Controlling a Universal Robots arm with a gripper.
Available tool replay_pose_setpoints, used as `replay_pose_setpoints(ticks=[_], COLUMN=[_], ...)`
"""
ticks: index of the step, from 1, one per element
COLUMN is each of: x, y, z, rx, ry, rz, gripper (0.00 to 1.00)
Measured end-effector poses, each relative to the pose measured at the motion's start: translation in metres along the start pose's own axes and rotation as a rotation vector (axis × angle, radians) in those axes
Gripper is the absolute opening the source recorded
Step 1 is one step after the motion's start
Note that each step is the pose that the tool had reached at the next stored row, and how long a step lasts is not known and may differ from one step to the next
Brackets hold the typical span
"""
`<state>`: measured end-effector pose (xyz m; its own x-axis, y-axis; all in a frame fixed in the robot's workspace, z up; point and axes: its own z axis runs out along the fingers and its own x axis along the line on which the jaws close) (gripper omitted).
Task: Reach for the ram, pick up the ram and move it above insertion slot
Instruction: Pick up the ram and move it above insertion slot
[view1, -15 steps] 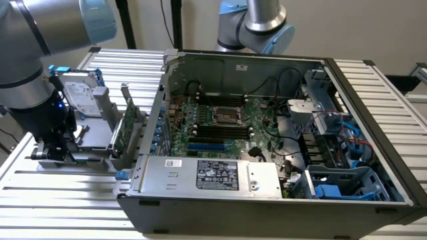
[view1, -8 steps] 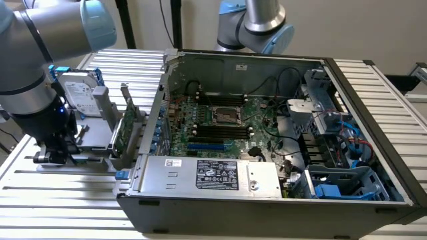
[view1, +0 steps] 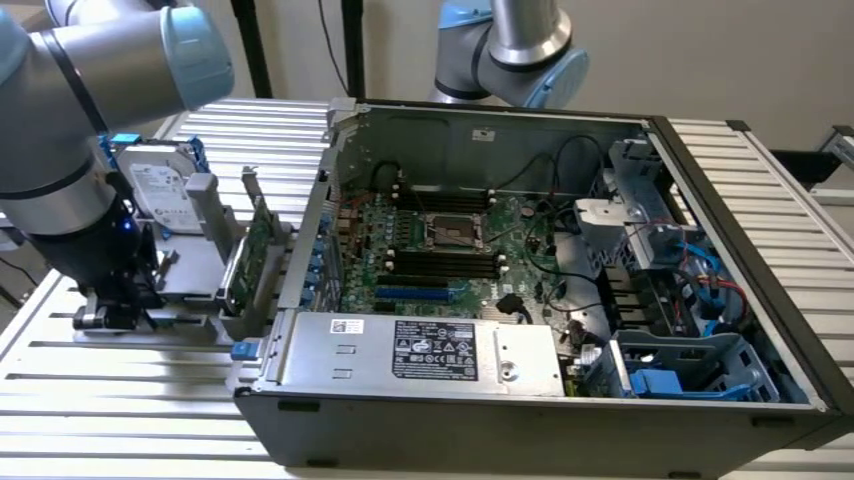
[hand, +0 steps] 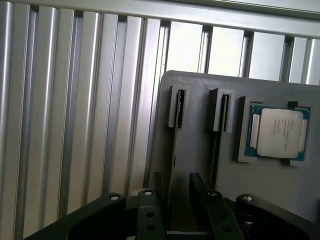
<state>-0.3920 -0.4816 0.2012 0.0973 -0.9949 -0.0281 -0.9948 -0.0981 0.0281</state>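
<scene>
1. The ram (hand: 173, 160) is seen edge-on in the wrist view as a thin dark line. From this angle I cannot tell its colour or its chips.
2. It stands in a grey holder (hand: 270, 190), running from one upright slot bracket (hand: 179, 107) toward the gripper (hand: 175, 180).
3. The gripper's two dark fingers (hand: 197, 192) are apart, one on each side of that line. Whether they touch it I cannot tell.
4. In the exterior view the gripper (view1: 114, 310) is low at 8 o'clock, at the holder's (view1: 187, 270) near end, on the ribbed metal table (view1: 134, 400).
5. Counted on the holder:
   - two slot brackets side by side
   - one processor chip (hand: 279, 132) lying flat in a recess just beside the second bracket
   - one hard drive (view1: 150, 190) standing upright
   - one green expansion card (view1: 254, 255) on edge
6. One open computer case (view1: 534, 430) sits at 3 o'clock from the holder, just beside it.
7. The case holds:
   - a green motherboard (view1: 387, 225) with long black memory slots (view1: 441, 262)
   - a grey power supply (view1: 414, 350) at its 6 o'clock side
   - loose black cables
8. A second arm's joint (view1: 514, 50) hangs at 12 o'clock, behind the case.
</scene>
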Motion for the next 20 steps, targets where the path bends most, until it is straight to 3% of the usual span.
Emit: replay_pose_setpoints(ticks=[16,20], x=[0.0003,0.0004], y=[-0.0018,-0.0018], z=[0.0046,0.0047], rx=[0.0003,0.0002], ry=[-0.0049,-0.0047], rz=[0.000,0.000], gripper=[0.36,0.28])
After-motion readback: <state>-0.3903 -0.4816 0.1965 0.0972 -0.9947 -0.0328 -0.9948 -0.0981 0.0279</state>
